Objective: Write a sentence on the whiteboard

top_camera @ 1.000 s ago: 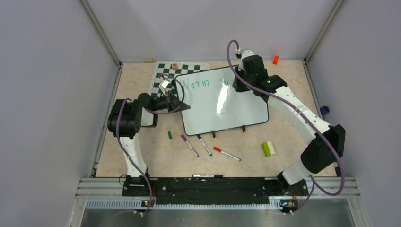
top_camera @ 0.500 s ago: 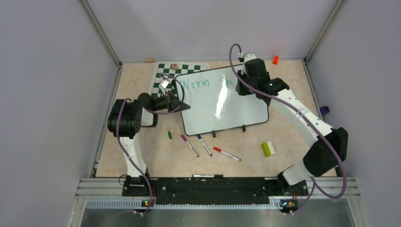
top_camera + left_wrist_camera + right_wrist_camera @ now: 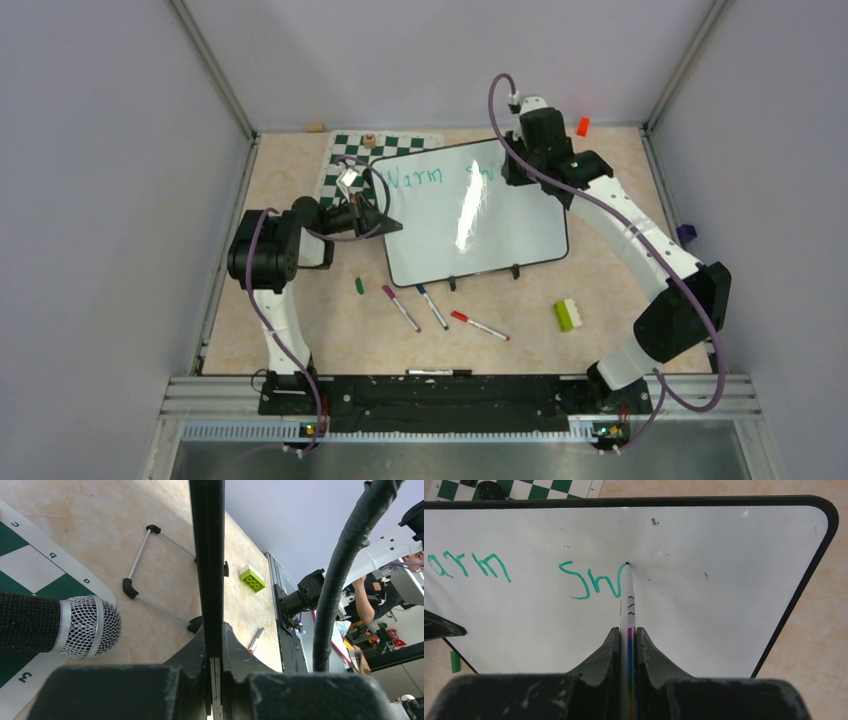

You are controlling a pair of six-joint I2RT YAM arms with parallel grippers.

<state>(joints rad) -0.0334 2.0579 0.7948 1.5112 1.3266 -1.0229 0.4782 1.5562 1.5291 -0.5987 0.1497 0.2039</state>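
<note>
Glossy, smooth whiteboard (image 3: 520, 220) catching a bright streak of glare, edged with a thin black rim. The table (image 3: 330, 330) looks smooth, matt and beige-marbled. The right pincer (image 3: 628, 632) is matt black plastic, scuffed pale. Its marker (image 3: 629, 595) is smooth white plastic. The microphone (image 3: 90, 626) has a shiny metal mesh head.

Pale grey-lilac panels (image 3: 100, 200) are enclosing the beige, marble-patterned counter (image 3: 330, 340) on three sides, with aluminium posts (image 3: 215, 70) running up at the back corners. A black rail (image 3: 440, 390) is lying along the near edge. Beyond it, in the left wrist view, a person (image 3: 372, 607) is showing among office clutter.
</note>
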